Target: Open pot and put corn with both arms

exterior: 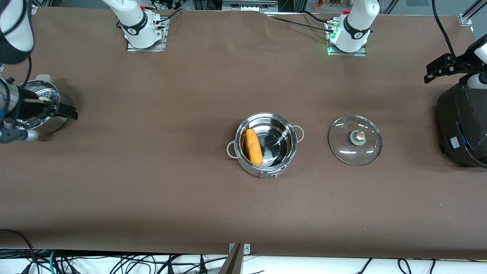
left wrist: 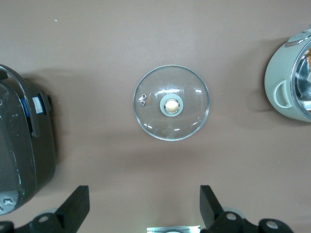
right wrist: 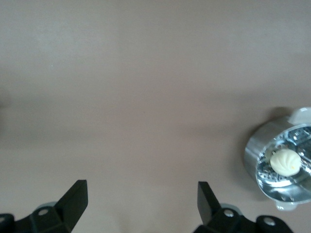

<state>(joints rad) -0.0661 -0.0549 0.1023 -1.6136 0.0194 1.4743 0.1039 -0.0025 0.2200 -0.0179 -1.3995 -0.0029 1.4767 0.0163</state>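
Observation:
The steel pot [exterior: 266,170] stands open in the middle of the table, with the yellow-orange corn [exterior: 253,146] lying inside it. The pot's edge also shows in the left wrist view [left wrist: 284,85]. The glass lid [exterior: 355,140] with its tan knob lies flat on the table beside the pot, toward the left arm's end, and shows in the left wrist view [left wrist: 171,103]. My left gripper [exterior: 432,72] [left wrist: 143,194] is open and empty, high over the table beside the black cooker. My right gripper [exterior: 66,111] [right wrist: 141,187] is open and empty, up by the steamer basket.
A large black cooker [exterior: 462,125] [left wrist: 22,145] stands at the left arm's end of the table. A perforated steel steamer basket [exterior: 49,125] [right wrist: 252,150] holding a white bun [right wrist: 285,161] stands at the right arm's end. Brown tabletop lies between them.

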